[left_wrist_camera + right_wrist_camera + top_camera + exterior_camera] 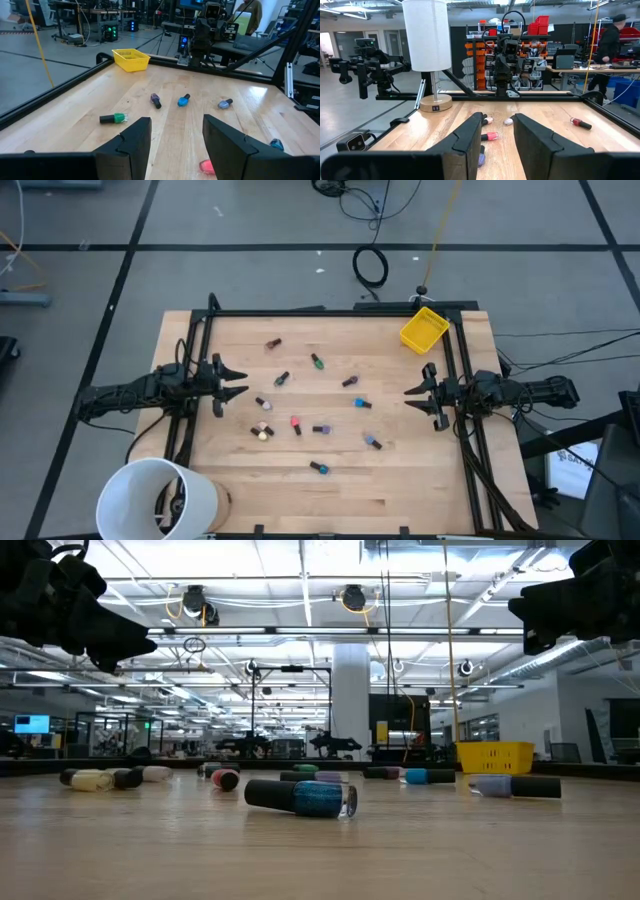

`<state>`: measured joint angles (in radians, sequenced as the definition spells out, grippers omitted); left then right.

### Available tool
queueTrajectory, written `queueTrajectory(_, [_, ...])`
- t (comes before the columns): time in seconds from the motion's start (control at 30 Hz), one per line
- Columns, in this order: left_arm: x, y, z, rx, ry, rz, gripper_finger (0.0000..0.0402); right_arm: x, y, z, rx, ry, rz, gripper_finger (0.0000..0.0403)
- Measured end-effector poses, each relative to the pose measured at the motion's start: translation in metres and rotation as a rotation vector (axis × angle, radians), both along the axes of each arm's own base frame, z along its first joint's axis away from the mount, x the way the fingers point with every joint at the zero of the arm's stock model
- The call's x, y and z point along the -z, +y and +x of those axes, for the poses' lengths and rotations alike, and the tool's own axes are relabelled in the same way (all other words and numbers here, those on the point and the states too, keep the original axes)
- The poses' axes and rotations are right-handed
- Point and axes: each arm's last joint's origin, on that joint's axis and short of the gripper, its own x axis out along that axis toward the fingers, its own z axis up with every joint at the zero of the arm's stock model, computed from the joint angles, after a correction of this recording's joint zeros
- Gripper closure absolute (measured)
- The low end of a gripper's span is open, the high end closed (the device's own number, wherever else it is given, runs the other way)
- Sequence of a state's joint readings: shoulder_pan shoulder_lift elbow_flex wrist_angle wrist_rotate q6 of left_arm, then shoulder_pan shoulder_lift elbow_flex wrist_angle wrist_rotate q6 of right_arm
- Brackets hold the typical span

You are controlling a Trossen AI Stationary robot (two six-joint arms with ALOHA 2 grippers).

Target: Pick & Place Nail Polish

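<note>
Several tiny nail polish bottles with dark caps lie on their sides across the middle of the wooden table: a green one [316, 361], a red one [296, 423], a blue one [361, 403], a teal one [319, 468] and a pale one [263, 432]. The teal one lies nearest in the low view [303, 797]. My left gripper [237, 380] hovers open above the table's left side. My right gripper [414, 401] hovers open above the right side. Both are empty and clear of the bottles.
A yellow plastic bin [424, 329] sits at the table's far right corner. A large white lamp [157, 499] stands at the near left corner. A dark frame rail [330, 311] runs along the far edge. A person [611, 35] stands in the room beyond.
</note>
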<state>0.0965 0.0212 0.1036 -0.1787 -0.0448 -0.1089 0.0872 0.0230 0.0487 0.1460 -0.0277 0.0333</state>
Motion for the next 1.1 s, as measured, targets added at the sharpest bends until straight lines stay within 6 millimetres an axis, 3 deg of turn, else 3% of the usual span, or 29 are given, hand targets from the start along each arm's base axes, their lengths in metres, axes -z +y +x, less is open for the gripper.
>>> queueTrajectory(0.6, [0.0,0.0,0.0,0.0,0.0,0.0,0.0224,-0.006,0.0,-0.001,0.0,-0.066,0.006,0.0298])
queueTrajectory(0.87, [0.0,0.0,0.0,0.0,0.0,0.0,0.0224,-0.012,0.0,-0.002,-0.041,-0.103,0.225,0.0298])
queueTrajectory(1.1, [0.0,0.0,0.0,0.0,0.0,0.0,0.0224,-0.012,0.0,-0.002,-0.037,-0.1,0.21,0.0298])
